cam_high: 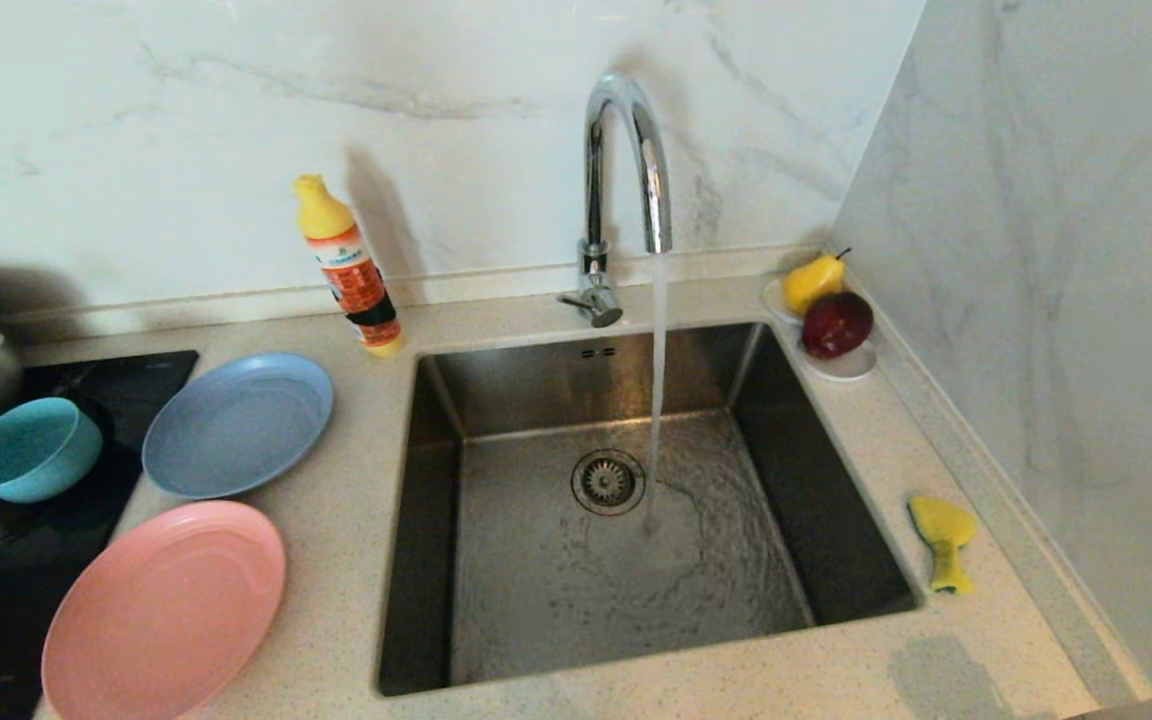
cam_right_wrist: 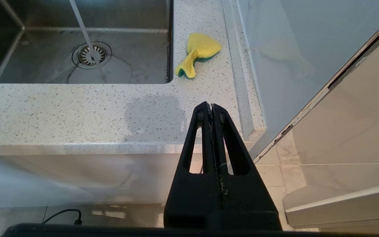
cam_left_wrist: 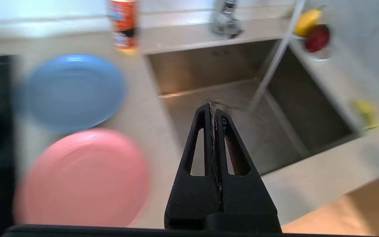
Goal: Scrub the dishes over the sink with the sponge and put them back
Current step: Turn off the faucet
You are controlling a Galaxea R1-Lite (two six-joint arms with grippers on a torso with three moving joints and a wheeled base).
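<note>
A pale speckled counter (cam_high: pixel 356 520) runs under a white marble wall in the head view, with the sink (cam_high: pixel 496 600) sunk into it and water running from the tap (cam_high: pixel 626 160) beside the drain. To the left lie the grey-blue plate (cam_high: pixel 238 424), the salmon-pink plate (cam_high: pixel 164 612) and the teal bowl (cam_high: pixel 31 449); the sponge (cam_high: pixel 942 540) lies on the counter right of the basin. No arm shows here.

In the left wrist view the left gripper (cam_left_wrist: pixel 213 110) hangs above the basin's near left part, its jaws pressed together on nothing, with both plates off to one side.

In the right wrist view the right gripper (cam_right_wrist: pixel 211 110) sits low by the counter's front edge, clenched and empty, the sponge (cam_right_wrist: pixel 198 54) well ahead of it.

The job looks nearly done: the plates and the sponge are set down. Next, the left gripper, still shut, must go to the tap and turn the water off.
</note>
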